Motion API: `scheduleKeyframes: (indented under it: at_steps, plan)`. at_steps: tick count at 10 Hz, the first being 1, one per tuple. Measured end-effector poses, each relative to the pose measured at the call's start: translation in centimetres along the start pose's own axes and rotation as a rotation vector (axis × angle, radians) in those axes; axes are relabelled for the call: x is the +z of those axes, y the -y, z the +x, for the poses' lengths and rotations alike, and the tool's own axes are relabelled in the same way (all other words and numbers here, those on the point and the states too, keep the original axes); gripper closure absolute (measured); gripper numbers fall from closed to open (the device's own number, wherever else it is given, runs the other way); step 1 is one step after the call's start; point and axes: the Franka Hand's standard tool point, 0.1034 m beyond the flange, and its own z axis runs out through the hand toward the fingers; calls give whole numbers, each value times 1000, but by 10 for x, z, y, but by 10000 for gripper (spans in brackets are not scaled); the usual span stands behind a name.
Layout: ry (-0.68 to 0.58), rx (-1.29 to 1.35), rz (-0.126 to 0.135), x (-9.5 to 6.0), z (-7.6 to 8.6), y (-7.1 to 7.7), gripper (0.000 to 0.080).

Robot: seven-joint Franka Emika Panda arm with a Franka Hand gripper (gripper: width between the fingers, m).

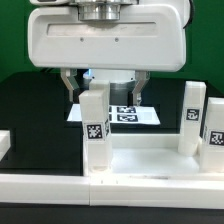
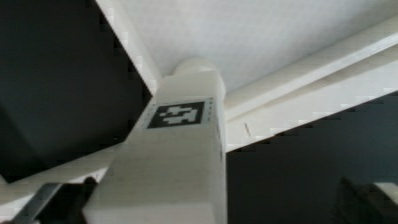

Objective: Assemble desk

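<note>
The white desk panel (image 1: 150,160) with its raised rim lies at the front of the exterior view. A white leg (image 1: 93,125) with a black-and-white tag stands upright at its near corner, on the exterior view's left. My gripper (image 1: 105,90) hangs over the leg's top, open, one finger either side. In the wrist view the leg (image 2: 169,160) rises between the fingers. It is close to one finger (image 2: 63,203) and a wide gap separates it from the other. The panel (image 2: 267,40) lies beyond. Two more tagged legs (image 1: 192,115) (image 1: 215,122) stand at the exterior view's right.
The marker board (image 1: 128,114) lies flat on the black table behind the leg, under the hand. A white piece (image 1: 4,145) shows at the exterior view's left edge. The green wall is behind.
</note>
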Motion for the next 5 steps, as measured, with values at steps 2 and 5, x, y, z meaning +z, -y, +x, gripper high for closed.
scheduleKeyframes:
  at_steps: [2,5]
  plan:
    - [0,23,0,0,0,-1,380]
    - [-1,219,0,0,1,-2,515]
